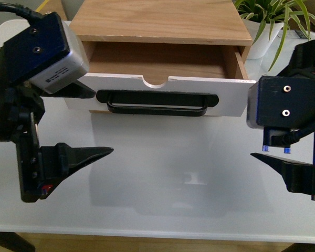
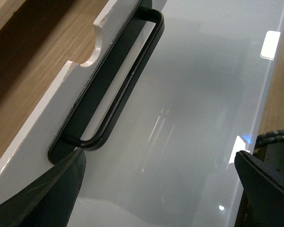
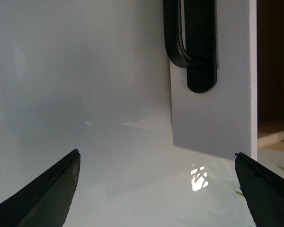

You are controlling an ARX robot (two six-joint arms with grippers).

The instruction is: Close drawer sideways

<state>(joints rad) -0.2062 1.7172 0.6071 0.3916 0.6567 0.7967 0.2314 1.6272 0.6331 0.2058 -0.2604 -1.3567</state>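
Note:
The drawer stands pulled out of its wooden cabinet, with its white front, black bar handle and semicircular notch facing me. My left gripper is open and empty at the front panel's left end; one finger lies close against the panel. In the left wrist view the handle runs just past that finger. My right gripper is open and empty at the panel's right end. The right wrist view shows the panel's end and the handle's end ahead of the open gripper.
The cabinet stands on a white table, whose front edge runs along the bottom of the front view. A green plant in a white pot stands at the back right, beside the cabinet.

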